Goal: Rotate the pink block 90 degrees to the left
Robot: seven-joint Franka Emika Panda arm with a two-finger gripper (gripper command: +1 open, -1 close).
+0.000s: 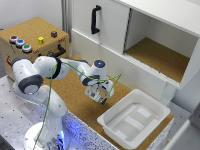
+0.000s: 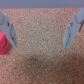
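Note:
In the wrist view, the pink block point(image 2: 4, 42) is a tiny pinkish-red block on the cork surface. It lies at the picture's edge, just outside one of the fingers point(image 2: 9, 29) and some way below it. My gripper point(image 2: 41, 32) is open and holds nothing, with only bare cork between the jaws. In the exterior view my gripper point(image 1: 101, 97) points down, low over the cork table, to the exterior view's left of the white tray. I cannot make out the block there.
A white tray point(image 1: 112, 125) stands at the table's front corner. A wooden box point(image 1: 30, 30) carries coloured buttons, a small yellow cube point(image 1: 41, 40) and a dark maroon cube point(image 1: 54, 34). A white cabinet with a black handle point(image 1: 95, 19) and an open compartment point(image 1: 155, 55) stands behind.

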